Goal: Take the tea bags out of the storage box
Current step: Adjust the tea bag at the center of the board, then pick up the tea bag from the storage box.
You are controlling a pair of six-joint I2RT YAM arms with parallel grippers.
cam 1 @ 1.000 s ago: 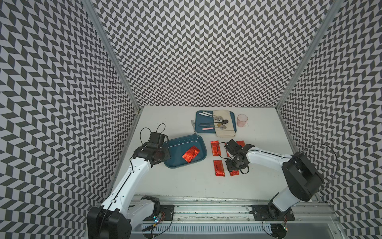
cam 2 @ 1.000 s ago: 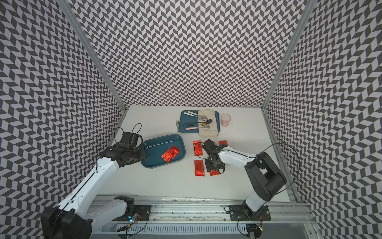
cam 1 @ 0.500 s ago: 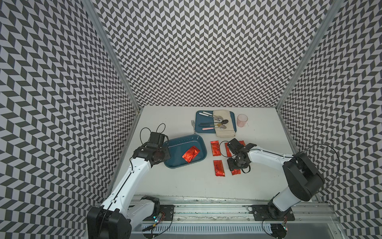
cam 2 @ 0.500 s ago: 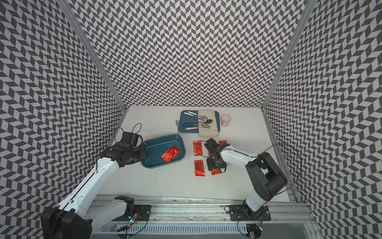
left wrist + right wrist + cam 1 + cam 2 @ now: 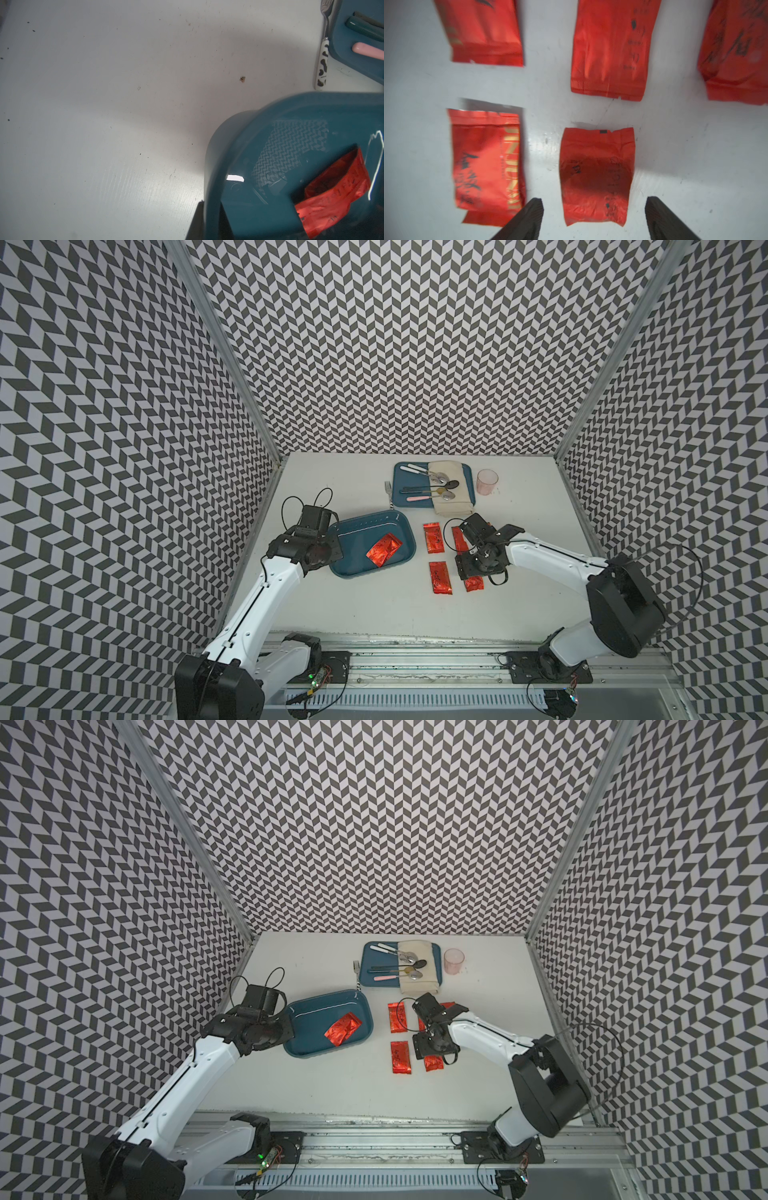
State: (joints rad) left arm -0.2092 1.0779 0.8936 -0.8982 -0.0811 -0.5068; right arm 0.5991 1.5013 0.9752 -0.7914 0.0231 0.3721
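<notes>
The teal storage box [image 5: 353,549] [image 5: 309,1031] sits left of centre, and my left gripper [image 5: 328,549] [image 5: 209,209] is shut on its left wall. Red foil tea bag material [image 5: 384,552] [image 5: 332,193] lies inside the storage box; I cannot tell if it is one crumpled sachet or two overlapping. Several tea bags [image 5: 433,538] [image 5: 401,1056] lie flat on the table to the box's right. My right gripper [image 5: 471,570] [image 5: 593,207] hangs open over one of them [image 5: 596,176], with a gap between the sachet and each finger.
At the back stands a flatter teal tray [image 5: 400,491] with cutlery and a beige cloth, and a pink cup [image 5: 487,481] is to its right. A fork [image 5: 389,493] [image 5: 323,62] lies between the tray and the storage box. Patterned walls close in three sides.
My right gripper's jaws have spread wider and the tea bag under them now lies free on the table. The left arm and the box have not moved.
</notes>
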